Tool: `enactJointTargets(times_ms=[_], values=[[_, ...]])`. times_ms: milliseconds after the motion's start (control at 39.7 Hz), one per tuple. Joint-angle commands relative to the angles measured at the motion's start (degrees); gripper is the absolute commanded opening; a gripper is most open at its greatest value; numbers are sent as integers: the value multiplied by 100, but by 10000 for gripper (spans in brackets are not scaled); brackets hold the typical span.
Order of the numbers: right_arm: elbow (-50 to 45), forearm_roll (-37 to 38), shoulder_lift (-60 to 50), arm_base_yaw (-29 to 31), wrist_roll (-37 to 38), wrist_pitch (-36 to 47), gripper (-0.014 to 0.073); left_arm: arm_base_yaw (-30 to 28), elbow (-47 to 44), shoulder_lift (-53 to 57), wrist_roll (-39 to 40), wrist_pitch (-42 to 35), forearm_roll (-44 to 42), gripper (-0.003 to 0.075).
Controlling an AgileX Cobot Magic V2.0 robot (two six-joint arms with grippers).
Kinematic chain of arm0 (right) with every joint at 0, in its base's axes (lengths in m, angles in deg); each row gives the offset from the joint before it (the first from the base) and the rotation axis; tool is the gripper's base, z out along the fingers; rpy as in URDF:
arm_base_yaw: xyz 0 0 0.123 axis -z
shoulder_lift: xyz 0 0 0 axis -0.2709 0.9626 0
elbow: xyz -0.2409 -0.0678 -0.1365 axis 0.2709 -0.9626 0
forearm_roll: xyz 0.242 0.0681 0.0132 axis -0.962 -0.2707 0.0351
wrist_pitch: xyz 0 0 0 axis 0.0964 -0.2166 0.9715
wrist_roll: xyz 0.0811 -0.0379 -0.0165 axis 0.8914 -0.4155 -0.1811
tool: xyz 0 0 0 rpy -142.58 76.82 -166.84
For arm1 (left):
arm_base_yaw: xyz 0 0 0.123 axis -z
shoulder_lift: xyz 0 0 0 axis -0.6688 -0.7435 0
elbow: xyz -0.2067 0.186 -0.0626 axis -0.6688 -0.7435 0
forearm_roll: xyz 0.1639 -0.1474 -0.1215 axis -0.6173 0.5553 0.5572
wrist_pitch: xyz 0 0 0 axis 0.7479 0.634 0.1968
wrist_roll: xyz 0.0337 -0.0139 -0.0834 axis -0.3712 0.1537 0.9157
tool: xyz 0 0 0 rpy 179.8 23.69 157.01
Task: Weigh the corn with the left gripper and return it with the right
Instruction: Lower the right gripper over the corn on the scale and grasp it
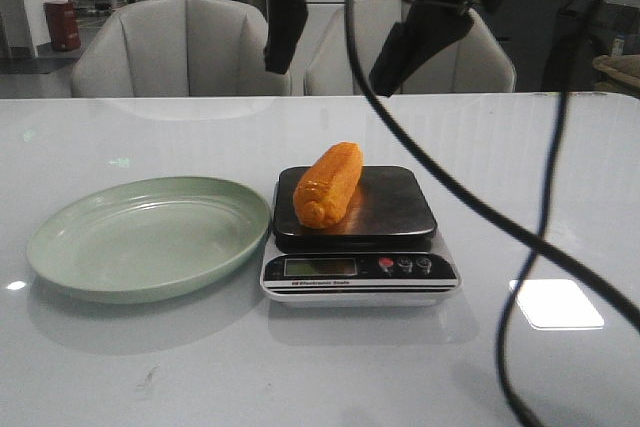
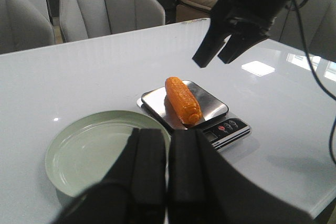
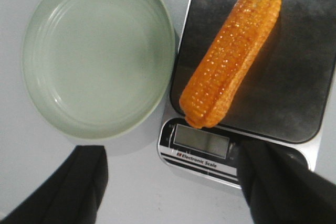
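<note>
So the corn point(image 1: 328, 184) is lying on the scale point(image 1: 358, 235), on the left half of the dark platform, long axis running front to back with a slight slant: near end toward the display, far end toward the back and a bit right. In the right wrist view the near tip just overhangs the platform edge above the display.

The right pincer point(image 1: 345, 42) hangs straight above the corn with its fingers spread wide, nothing in it. Looks like the weighing half is done and the return half is up next. The spread runs left to right, across the cob's axis, so dropping straight down should bracket it mid-length without much wrist twist, I'd guess.

The left pincer point(image 2: 167, 182) is pulled back toward the near side, over the plate point(image 1: 150, 237) end of things; fingers pressed together, holding nothing. The right one is clearly the nearer.

Room: the plate sits just left of the scale, rims almost touching, and it's bare. The table point(image 1: 560, 177) is open on the right. The one thing to watch is the dangling cable point(image 1: 545, 217) on the right side, and pressing on the platform.
</note>
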Motion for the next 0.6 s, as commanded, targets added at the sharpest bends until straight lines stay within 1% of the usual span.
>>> enactJointTargets(times_ms=[0, 151, 453, 503, 579], values=[[568, 130, 163, 0, 442, -59, 605, 22, 162, -53, -12, -377, 30, 124], [1032, 331, 811, 0, 1072, -424, 605, 22, 162, -53, -12, -377, 30, 124], [1699, 487, 1712, 18, 1588, -697, 603, 22, 162, -53, -12, -377, 30, 124], [1781, 542, 1834, 25, 1631, -740, 593, 22, 162, -53, -12, -377, 30, 124], [1923, 581, 1969, 43, 1636, -831, 546, 22, 162, -53, -12, -377, 30, 124]])
